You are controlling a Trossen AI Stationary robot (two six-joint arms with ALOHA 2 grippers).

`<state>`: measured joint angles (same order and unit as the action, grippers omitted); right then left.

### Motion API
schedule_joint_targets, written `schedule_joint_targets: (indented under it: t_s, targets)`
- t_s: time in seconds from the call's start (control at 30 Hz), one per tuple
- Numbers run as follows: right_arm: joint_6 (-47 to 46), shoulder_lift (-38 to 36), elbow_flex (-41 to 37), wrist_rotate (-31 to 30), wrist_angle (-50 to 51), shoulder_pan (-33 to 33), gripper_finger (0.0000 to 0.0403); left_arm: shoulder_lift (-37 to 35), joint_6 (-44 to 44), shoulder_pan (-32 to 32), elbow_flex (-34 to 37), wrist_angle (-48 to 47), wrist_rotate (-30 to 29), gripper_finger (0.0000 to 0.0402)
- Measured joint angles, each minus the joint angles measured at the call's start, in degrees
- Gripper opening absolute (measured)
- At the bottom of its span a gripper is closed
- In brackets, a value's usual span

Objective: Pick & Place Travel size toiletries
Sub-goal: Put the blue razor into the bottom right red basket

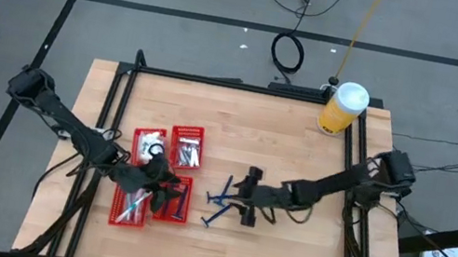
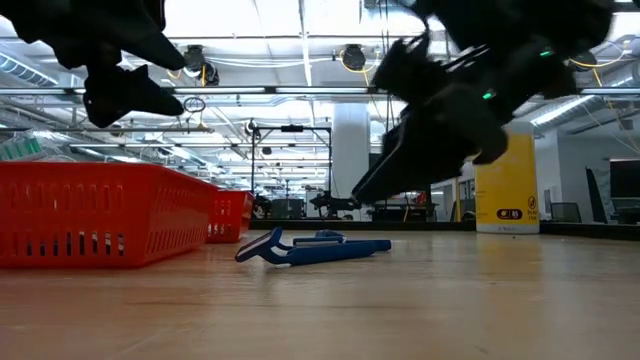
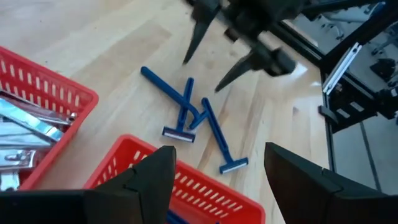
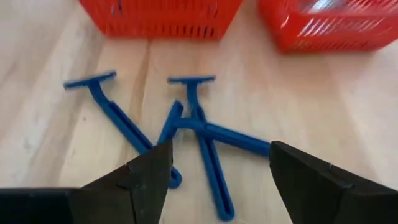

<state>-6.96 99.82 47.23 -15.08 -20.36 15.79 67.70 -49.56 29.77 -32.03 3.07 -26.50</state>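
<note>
Three dark blue razors [image 1: 217, 204] lie crossed over one another on the wooden table [image 1: 301, 151], flat on their handles, just right of the red baskets. In the right wrist view the razors [image 4: 186, 124] lie right ahead of the fingers. My right gripper [image 1: 238, 196] hangs open just above and right of them, slanting down, touching nothing. My left gripper [image 1: 169, 192] stands open over the near right basket [image 3: 180, 180], holding nothing. From there the razors [image 3: 193, 118] and my right gripper [image 3: 202, 71] show beyond the basket's rim.
Several red mesh baskets [image 1: 160, 173] stand in a block at the table's left middle; one [image 3: 37, 124] holds silver nail clippers. A yellow jar with a white lid [image 1: 342, 109] stands at the far right corner. A black frame [image 1: 353, 150] edges the table. Bare wood lies right of the razors.
</note>
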Motion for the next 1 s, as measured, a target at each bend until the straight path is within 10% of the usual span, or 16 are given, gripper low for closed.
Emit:
schedule_joint_targets:
  t_s: [0.53,1.0]
  targets:
    - [18.11,6.38,14.66,21.23,21.16,-11.61,0.0253,0.0,3.51,-0.63,0.0,0.52,1.04,0.0241]
    - [21.18,11.66,14.9,22.28,20.8,-12.71,0.0184,0.0,4.46,-0.63,0.0,0.47,0.98,0.0241]
